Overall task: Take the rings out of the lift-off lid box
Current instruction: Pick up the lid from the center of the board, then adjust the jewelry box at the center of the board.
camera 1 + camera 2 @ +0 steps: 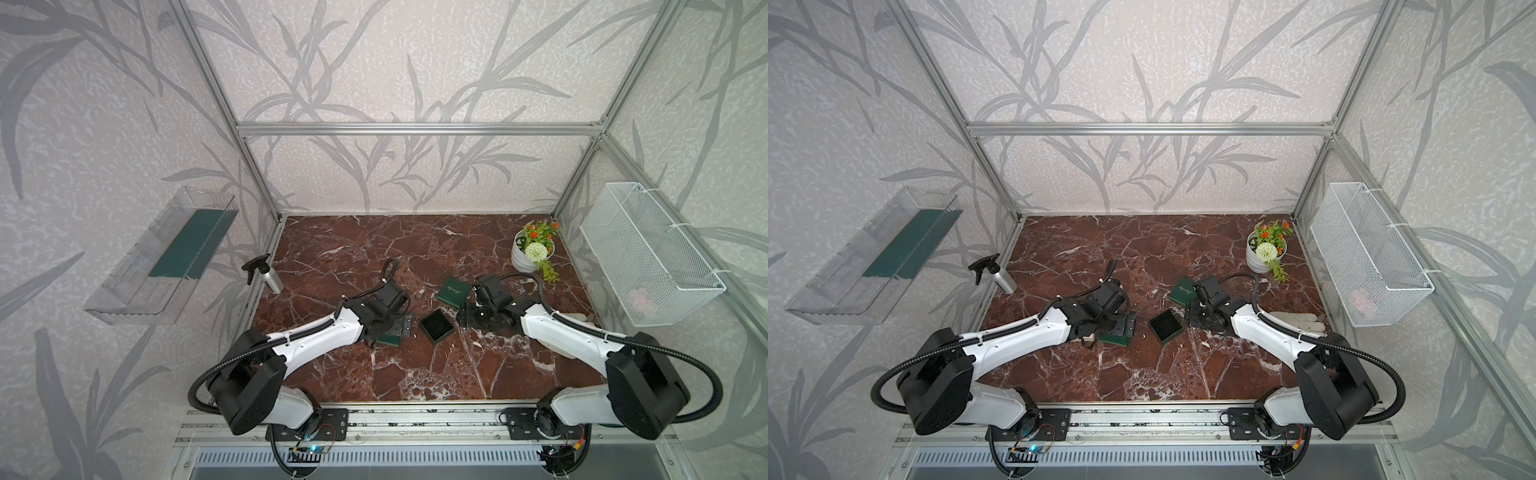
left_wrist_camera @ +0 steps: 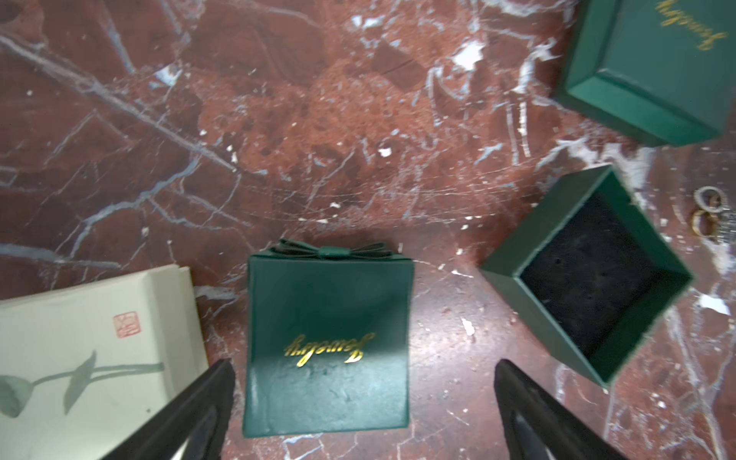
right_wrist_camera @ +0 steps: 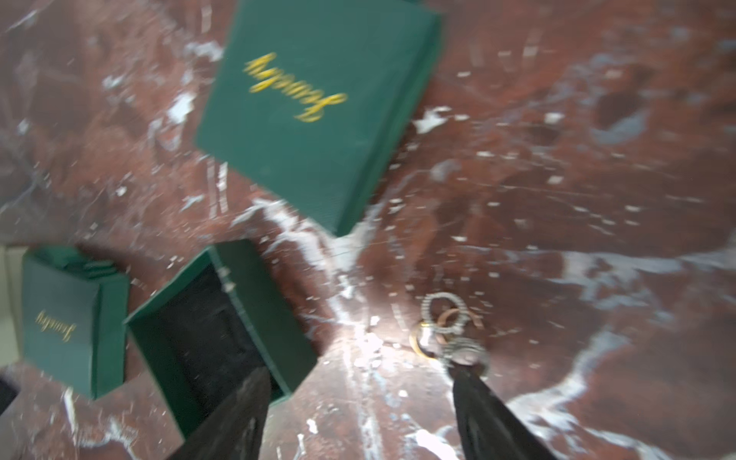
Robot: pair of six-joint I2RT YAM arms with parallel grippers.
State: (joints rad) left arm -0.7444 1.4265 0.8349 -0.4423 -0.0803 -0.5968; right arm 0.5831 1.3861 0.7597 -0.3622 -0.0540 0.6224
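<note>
Left fingers (image 2: 199,410), wide apart, empty, over a dark-green bow-topped box (image 2: 326,318). Beyond, small shiny metal rings (image 3: 450,330) lie flat, overlapping, on the red marble surface (image 3: 597,199) beside the open dark-green square box base (image 3: 263,310), at a tip of the parted, empty right fingers (image 3: 478,406). Gold-lettered green lid (image 3: 314,119) farthest.

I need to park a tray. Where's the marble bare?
Bare: the back strip between the silver spray bottle and the white flower pot, and the front stretch before the open green box base. Crowded: the middle, around the green lid and thin metal rings.
</note>
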